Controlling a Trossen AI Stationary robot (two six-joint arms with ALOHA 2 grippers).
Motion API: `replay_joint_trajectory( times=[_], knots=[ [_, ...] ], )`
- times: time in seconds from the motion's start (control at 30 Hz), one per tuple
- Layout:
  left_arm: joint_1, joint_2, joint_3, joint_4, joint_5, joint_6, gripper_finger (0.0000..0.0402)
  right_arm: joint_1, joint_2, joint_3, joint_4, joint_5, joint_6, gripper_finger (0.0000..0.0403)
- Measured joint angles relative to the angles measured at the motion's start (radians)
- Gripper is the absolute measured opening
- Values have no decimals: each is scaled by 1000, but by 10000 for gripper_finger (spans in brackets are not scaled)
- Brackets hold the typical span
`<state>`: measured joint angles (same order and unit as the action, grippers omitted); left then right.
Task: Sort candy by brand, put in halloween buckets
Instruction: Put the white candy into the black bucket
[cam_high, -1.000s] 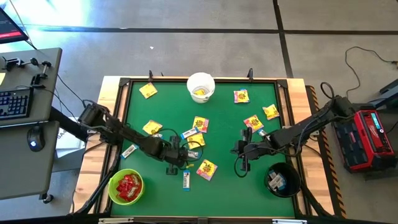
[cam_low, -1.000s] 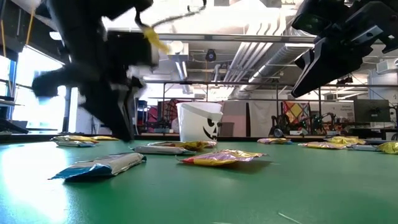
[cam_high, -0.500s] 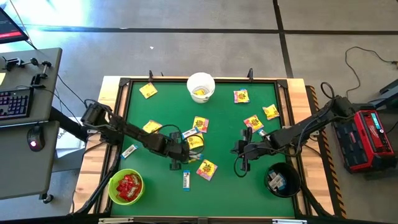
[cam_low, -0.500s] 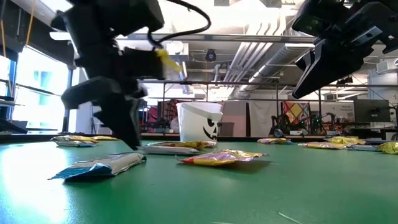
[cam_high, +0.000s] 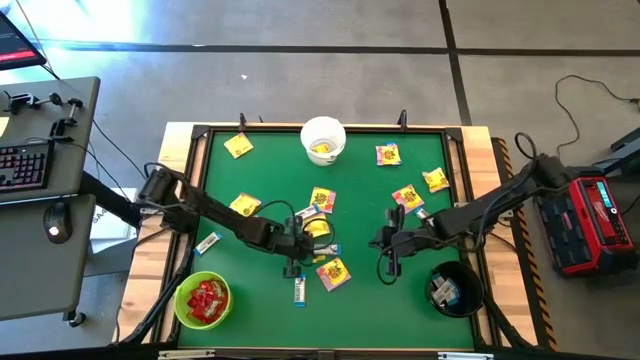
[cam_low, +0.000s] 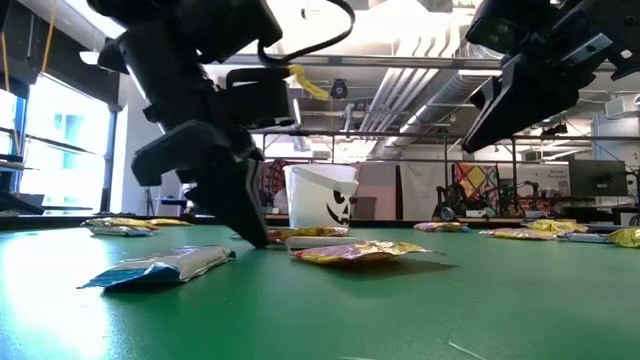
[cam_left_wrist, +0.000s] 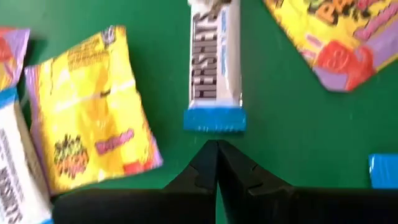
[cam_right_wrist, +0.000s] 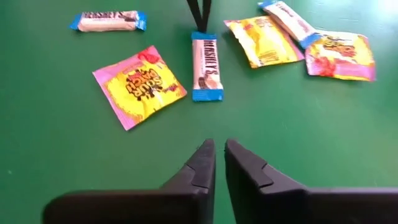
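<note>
We see the lime green bucket (cam_high: 203, 302) with red candy at the table's near left corner and the black bucket (cam_high: 452, 289) near the near right corner.

Just in from the near edge lies a white-and-blue bar (cam_high: 299, 289), long axis running near-to-far. The left gripper (cam_high: 291, 266), fingers pressed together with nothing between them, sits at the left end of another bar, which lies left-to-right, tips aimed down its length.

Risk, in our judgement: with the fingers together, a descent would only shove the bar, and a grab along its long axis could slip off the end. Yellow packets (cam_left_wrist: 87, 112) beside the bar could get pinched too.

The right gripper (cam_high: 386, 262) hangs right of centre, fingers a hair apart, empty.

The white bucket (cam_high: 323, 139) stands at the far edge.
</note>
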<state>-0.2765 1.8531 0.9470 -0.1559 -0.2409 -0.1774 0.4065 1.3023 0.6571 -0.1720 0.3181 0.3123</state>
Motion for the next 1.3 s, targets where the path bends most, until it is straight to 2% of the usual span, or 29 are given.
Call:
replay_joint_trajectory(
  times=[0.2, 0.37, 0.6, 0.87, 1.3],
  knots=[
    [20, 13, 0, 83, 11, 33, 0, 0, 104, 0, 65, -18, -67, 105],
    [44, 16, -2, 141, 31, 53, 0, 0, 198, 16, 86, 56, -127, 148],
    [62, -30, 23, 125, 27, 53, 0, 0, 276, 39, 98, 133, -290, 149],
    [69, -18, 22, 136, 25, -42, 0, 12, 403, 49, 225, 175, -532, 154],
    [69, 12, 21, 147, 56, -66, 0, 18, 472, 143, 182, 182, -636, 216]
  ],
)
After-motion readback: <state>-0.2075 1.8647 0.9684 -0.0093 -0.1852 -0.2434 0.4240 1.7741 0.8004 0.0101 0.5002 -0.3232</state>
